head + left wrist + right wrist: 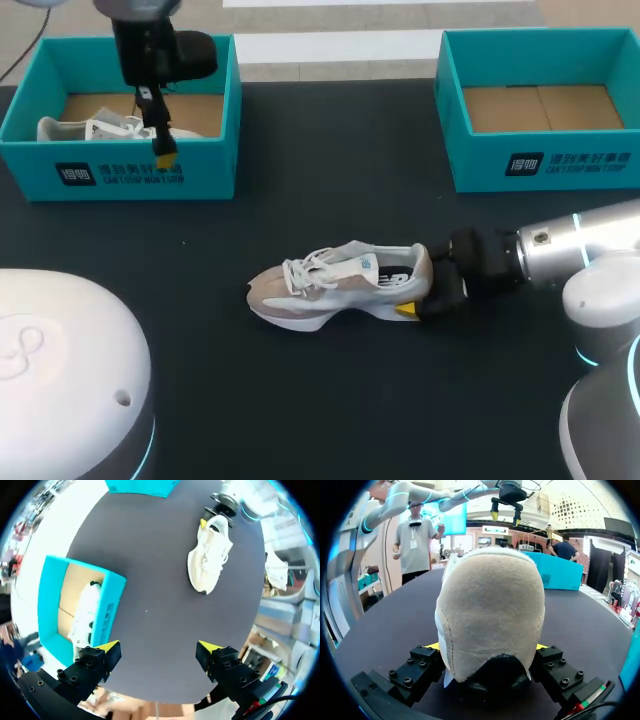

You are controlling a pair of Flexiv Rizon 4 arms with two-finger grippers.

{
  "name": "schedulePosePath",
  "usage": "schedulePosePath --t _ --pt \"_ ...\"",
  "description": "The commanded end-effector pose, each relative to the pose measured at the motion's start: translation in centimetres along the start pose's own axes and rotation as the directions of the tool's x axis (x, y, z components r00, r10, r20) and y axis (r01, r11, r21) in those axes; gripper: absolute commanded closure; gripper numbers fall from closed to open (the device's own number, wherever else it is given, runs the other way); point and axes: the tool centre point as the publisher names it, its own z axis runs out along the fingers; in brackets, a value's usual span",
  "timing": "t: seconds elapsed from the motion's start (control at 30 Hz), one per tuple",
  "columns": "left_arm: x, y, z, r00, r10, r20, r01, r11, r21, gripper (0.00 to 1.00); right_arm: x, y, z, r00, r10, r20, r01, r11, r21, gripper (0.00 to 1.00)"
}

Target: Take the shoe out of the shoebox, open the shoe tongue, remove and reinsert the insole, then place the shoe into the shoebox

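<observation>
With the right gripper (428, 292) pinches the shoe (330, 285) by its heel, a finger on each side. Stands sole-down at the middle of the table (330, 420), long axis across, toe toward the left arm's side. Holds the left gripper (157, 652) spread above the left shoebox (120, 170), well apart; probably falls to it to open the tongue.

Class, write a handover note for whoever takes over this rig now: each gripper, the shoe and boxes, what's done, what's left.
Right gripper: shut on the heel of the shoe, which stands on the table.
Left gripper: open, holding nothing, above the left shoebox, which holds a second shoe.
Done: shoe out of its box.
Left: open tongue, remove and reinsert insole, box the shoe.
</observation>
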Motion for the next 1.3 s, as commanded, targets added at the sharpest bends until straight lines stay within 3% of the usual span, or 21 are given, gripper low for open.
schedulePosePath --t 0.03,0.1,0.13,0.17,0.2,0.23,0.33,0.37,0.4,0.47,0.5,0.53,0.67,0.73,0.9,1.3 --pt "2.0 -1.8 1.2 0.788 -0.61 -0.082 0.614 0.789 0.022 0.0 0.0 -0.2 0.6 1.0 0.0 0.001 0.0 1.0 0.003 1.0" --pt "3.8 -2.4 1.7 0.675 -0.73 -0.107 0.733 0.68 -0.02 0.0 0.0 -0.2 0.6 1.0 0.0 0.001 0.0 1.0 0.003 1.0" --pt "4.6 -2.6 1.9 0.659 -0.741 -0.131 0.742 0.668 -0.045 0.0 0.0 -0.2 0.6 1.0 0.0 0.001 0.0 1.0 0.003 1.0" --pt "5.4 -2.8 2.1 0.605 -0.789 -0.11 0.792 0.61 -0.024 0.0 0.0 -0.2 0.6 1.0 0.0 0.001 0.0 1.0 0.003 1.0" --pt "6.0 -3.1 2.3 0.587 -0.801 -0.116 0.803 0.594 -0.048 0.0 0.0 -0.2 0.6 1.0 0.0 0.001 0.0 1.0 0.003 1.0" --pt "6.8 -3.0 2.4 0.568 -0.813 -0.13 0.819 0.574 -0.015 0.0 0.0 -0.2 0.6 1.0 0.0 0.001 0.0 1.0 0.003 1.0" --pt "8.2 -4.0 2.6 0.457 -0.876 -0.154 0.882 0.468 -0.049 0.0 0.0 -0.2 0.6 1.0 0.0 0.001 0.0 1.0 0.003 1.0" --pt "8.5 -4.4 2.7 0.452 -0.879 -0.149 0.883 0.465 -0.066 0.0 0.0 -0.2 0.6 1.0 0.0 0.001 0.0 1.0 0.003 1.0" --pt "9.0 -4.8 2.9 0.397 -0.905 -0.154 0.911 0.409 -0.057 0.0 0.0 -0.2 0.6 1.0 0.0 0.001 0.0 1.0 0.003 1.0" --pt "10.0 -5.5 3.3 0.37 -0.916 -0.154 0.921 0.383 -0.071 0.0 0.0 -0.2 0.6 1.0 0.0 0.001 0.0 1.0 0.003 1.0" --pt "10.4 -6.0 3.5 0.302 -0.937 -0.177 0.945 0.319 -0.076 0.0 0.0 -0.2 0.6 1.0 0.0 0.001 0.0 1.0 0.003 1.0" --pt "10.9 -6.7 3.7 0.321 -0.932 -0.167 0.939 0.336 -0.068 0.0 0.0 -0.2 0.6 1.0 0.0 0.001 0.0 1.0 0.003 1.0" --pt "12.4 -9.1 4.6 0.163 -0.969 -0.186 0.979 0.183 -0.093 0.0 0.0 -0.2 0.6 1.0 0.0 0.001 0.0 1.0 0.003 1.0" --pt "13.2 -10.1 4.9 0.123 -0.973 -0.196 0.986 0.142 -0.083 0.0 0.0 -0.2 0.6 1.0 0.0 0.001 0.0 1.0 0.003 1.0" --pt "14.8 -12.5 4.9 0.063 -0.977 -0.202 0.995 0.078 -0.065 0.0 0.0 -0.2 0.6 1.0 0.0 0.001 0.0 1.0 0.003 1.0" --pt "14.8 -12.5 4.9 0.063 -0.977 -0.202 0.995 0.078 -0.065 0.0 0.0 -0.2 0.6 1.0 0.0 0.001 0.0 1.0 0.003 1.0"
